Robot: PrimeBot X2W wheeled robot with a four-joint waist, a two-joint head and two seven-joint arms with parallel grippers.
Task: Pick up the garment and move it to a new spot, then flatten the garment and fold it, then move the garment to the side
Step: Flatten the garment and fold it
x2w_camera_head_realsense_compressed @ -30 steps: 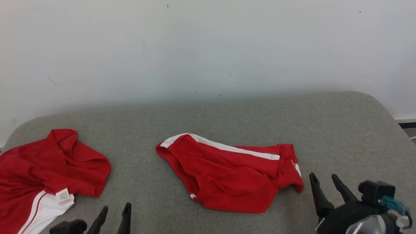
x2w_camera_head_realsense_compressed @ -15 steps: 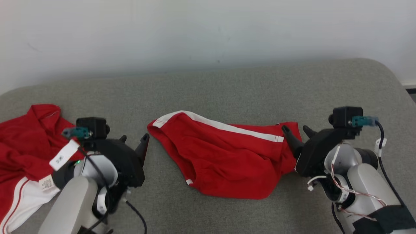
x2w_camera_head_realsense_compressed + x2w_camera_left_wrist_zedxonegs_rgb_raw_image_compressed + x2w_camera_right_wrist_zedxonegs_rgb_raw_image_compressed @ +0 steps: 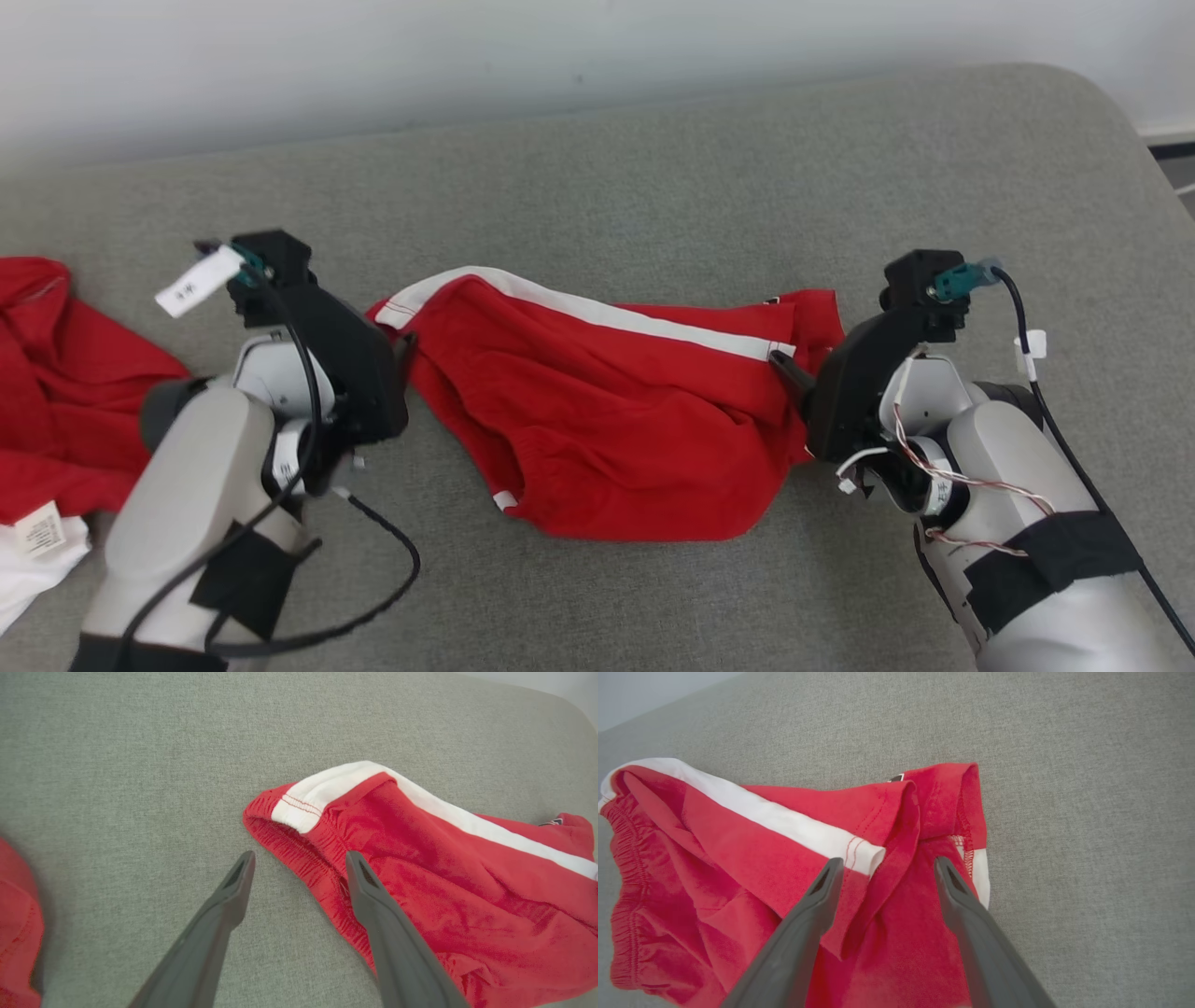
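Red shorts with a white side stripe (image 3: 607, 401) lie crumpled in the middle of the grey cushion. My left gripper (image 3: 299, 863) is open above the elastic waistband end (image 3: 299, 812), one finger over bare cushion and the other over red cloth. In the head view that gripper (image 3: 406, 350) sits at the shorts' left edge. My right gripper (image 3: 885, 865) is open over the folded leg hem (image 3: 943, 798), both fingers above red fabric. From the head camera it (image 3: 794, 373) is at the shorts' right end.
A second red and white garment (image 3: 56, 392) lies at the cushion's left edge, close to my left forearm. The grey cushion (image 3: 653, 168) ends at a pale wall behind and rounds off at the right (image 3: 1120, 121). Bare cushion lies behind and in front of the shorts.
Both arms have reached forward from the bottom edge to the two ends of the shorts. The head camera has tilted down, so the whole scene has shifted. The shorts lie as before.
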